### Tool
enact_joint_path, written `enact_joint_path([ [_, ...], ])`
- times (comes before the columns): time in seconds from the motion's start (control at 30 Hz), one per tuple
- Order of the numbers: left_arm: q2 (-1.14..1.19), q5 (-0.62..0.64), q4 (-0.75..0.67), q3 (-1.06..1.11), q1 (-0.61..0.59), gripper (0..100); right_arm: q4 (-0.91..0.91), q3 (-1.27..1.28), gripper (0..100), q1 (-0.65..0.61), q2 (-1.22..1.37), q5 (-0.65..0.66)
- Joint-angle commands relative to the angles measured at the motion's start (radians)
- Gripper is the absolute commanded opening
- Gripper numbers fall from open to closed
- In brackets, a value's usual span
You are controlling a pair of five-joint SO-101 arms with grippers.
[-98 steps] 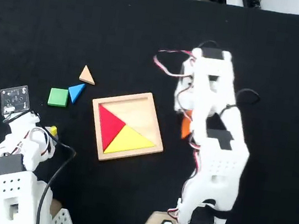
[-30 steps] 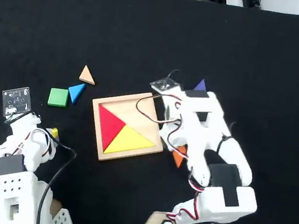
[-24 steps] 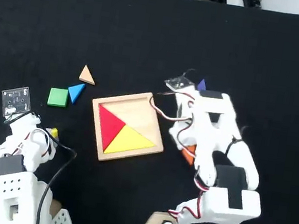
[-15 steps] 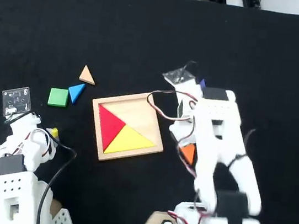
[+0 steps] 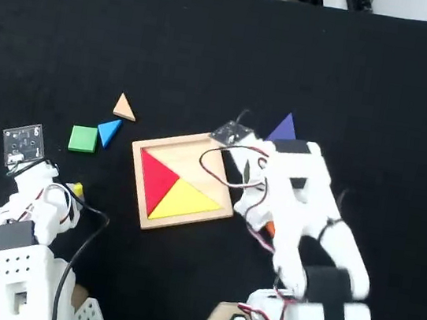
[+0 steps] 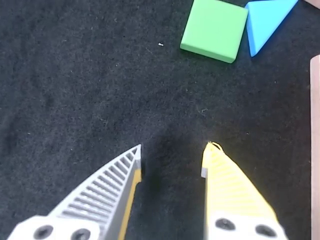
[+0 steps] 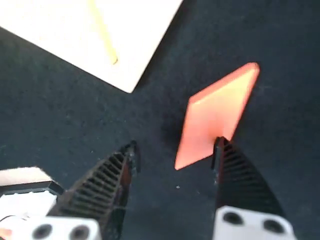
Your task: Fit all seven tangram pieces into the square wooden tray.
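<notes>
Tray: the square wooden tray (image 5: 197, 162) lies flat near the middle of the black cloth desk (image 5: 398, 90), turned a little askew.
Seated: two of seven. A large red triangle (image 5: 155, 177) and a large yellow triangle (image 5: 184, 200) lie edge to edge and fill about half the tray. The other half is bare wood.
Out, left group: a small tan wooden triangle (image 5: 124, 107), a green square block (image 5: 83, 139) and a small blue triangle (image 5: 108, 131) lie on the desk well apart from the tray, the green and blue just beside each other.
Out, far side: a purple triangle (image 5: 284, 128) lies beyond the tray's far right corner.
Out, right side: an orange parallelogram (image 7: 217, 115) lies flat on the desk near a tray corner but not touching it, under the right arm (image 5: 296, 195).
Right jaws: part open and low over the desk. One tip is at the orange piece's edge and the other over bare cloth. Nothing is gripped.
Left jaws: on the left arm (image 5: 31, 214), parted and empty, over bare cloth short of the green and blue pieces.
Progress: less than a third, by my count. Five pieces are left to place.
Step in hand: probably the pick-up of the orange parallelogram.
Remaining difficulty: the open half must take all five smaller pieces, so each will likely need careful turning.
</notes>
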Motion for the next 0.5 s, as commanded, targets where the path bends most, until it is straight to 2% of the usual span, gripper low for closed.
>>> enact_joint_path([
  [0.0, -0.008, -0.006, -0.015, -0.01, 0.015, 21, -0.028, -0.077, 23.6, 0.009, 0.058, 0.012],
  [0.17, -0.008, -0.006, -0.015, -0.01, 0.013, 21, -0.063, -0.073, 23.4, 0.009, 0.076, 0.014],
  [0.33, -0.008, -0.006, -0.015, -0.01, 0.015, 21, -0.083, -0.07, 17.3, 0.006, 0.125, 0.02],
  [0.47, -0.008, -0.006, -0.015, -0.01, 0.015, 21, -0.112, -0.068, 16.3, 0.011, 0.148, 0.015],
])
